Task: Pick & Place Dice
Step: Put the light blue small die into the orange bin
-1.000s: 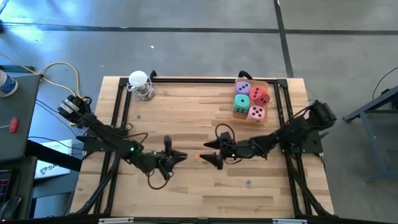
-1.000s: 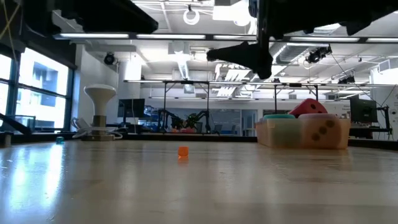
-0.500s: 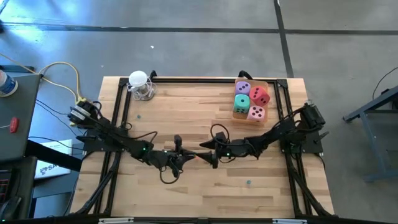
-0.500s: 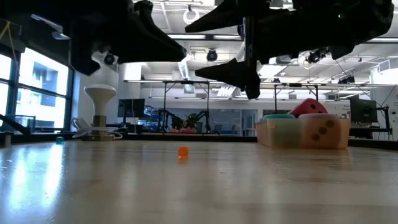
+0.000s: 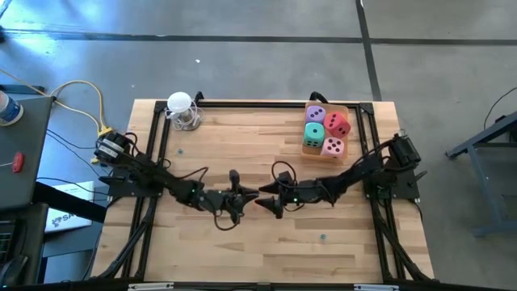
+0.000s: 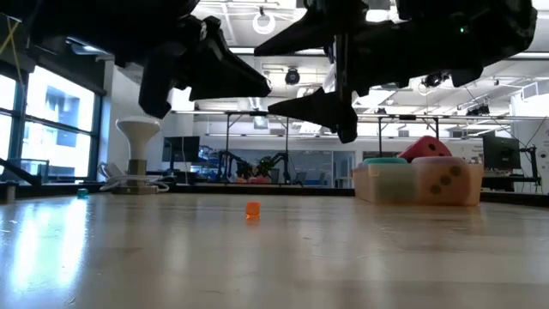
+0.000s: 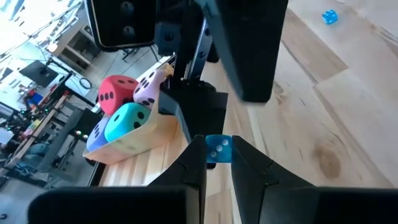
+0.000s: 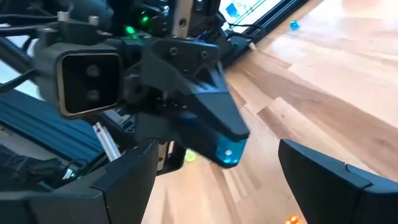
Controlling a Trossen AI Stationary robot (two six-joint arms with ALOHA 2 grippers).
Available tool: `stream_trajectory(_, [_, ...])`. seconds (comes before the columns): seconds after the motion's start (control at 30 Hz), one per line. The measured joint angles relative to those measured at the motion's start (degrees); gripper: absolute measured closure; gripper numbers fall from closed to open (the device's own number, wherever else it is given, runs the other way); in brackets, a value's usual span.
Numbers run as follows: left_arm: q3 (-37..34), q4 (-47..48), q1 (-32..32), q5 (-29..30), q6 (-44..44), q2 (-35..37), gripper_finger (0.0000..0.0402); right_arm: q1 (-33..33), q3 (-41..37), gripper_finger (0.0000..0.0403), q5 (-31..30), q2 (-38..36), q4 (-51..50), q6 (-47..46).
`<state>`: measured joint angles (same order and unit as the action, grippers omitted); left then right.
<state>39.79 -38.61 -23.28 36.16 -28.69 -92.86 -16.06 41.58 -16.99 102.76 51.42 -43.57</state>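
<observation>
1. Looking down on the table (image 5: 242, 250), I have both grippers meeting mid-table, tip to tip: the left gripper (image 5: 246, 194) reaching in from its side, the right gripper (image 5: 264, 198) facing it.
2. My left gripper is pinched nearly closed on a small blue die (image 7: 218, 150); the left wrist view shows it clamped between the fingers (image 7: 247, 163), white pips visible.
3. My right gripper stands wide apart, nothing between its fingers (image 8: 134, 168); the left fingertips and the blue die (image 8: 226, 153) sit in the gap ahead of them.
4. The four dice sit packed in the tray (image 5: 352, 109) at the far right corner: purple die (image 5: 316, 115), red die (image 5: 338, 124), green die (image 5: 313, 134), pink die (image 5: 333, 146).
5. From table height the tray wall hides most of them; only the red die (image 6: 428, 147) and a green top show clearly.
6. An orange die (image 6: 252, 209) lies on the wood below the grippers; from above the arms cover it, I think.
7. Both grippers hang clear of the tabletop, cut off by the low view's upper edge.
</observation>
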Motion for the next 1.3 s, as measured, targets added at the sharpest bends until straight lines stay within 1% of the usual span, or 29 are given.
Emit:
stream_trajectory(0.2, [0.0, -0.1, 0.4, 0.0, 0.1, 0.0, 0.0362, 0.9, 0.0, 0.0081, 0.0, 0.0, -0.2, -0.1])
stream_trajectory(0.33, [0.0, -0.1, 0.4, -0.1, 0.2, 0.0, 0.0362, 1.1, 0.0, 0.0097, -0.7, 0.0, -0.3, -0.1])
stream_trajectory(0.67, [0.0, -0.5, 1.8, -0.3, 0.3, 0.0, 0.0362, 1.2, 0.0, 0.017, -1.1, 0.0, -0.4, -0.2])
stream_trajectory(0.8, [0.0, -0.5, 2.9, -2.3, 1.1, 0.0, 0.0362, 1.2, 0.0, 0.0193, -1.1, 0.0, -0.3, -0.2])
stream_trajectory(0.93, [0.0, -0.4, 3.0, -2.4, 1.3, 0.0, 0.0362, 1.2, 0.0, 0.022, -2.4, 0.0, -0.3, -0.2])
stream_trajectory(1.3, [0.0, -0.3, 2.8, -2.4, 1.2, 0.0, 0.0362, 1.3, -0.1, 0.0321, -2.7, 0.0, -0.7, -0.2])
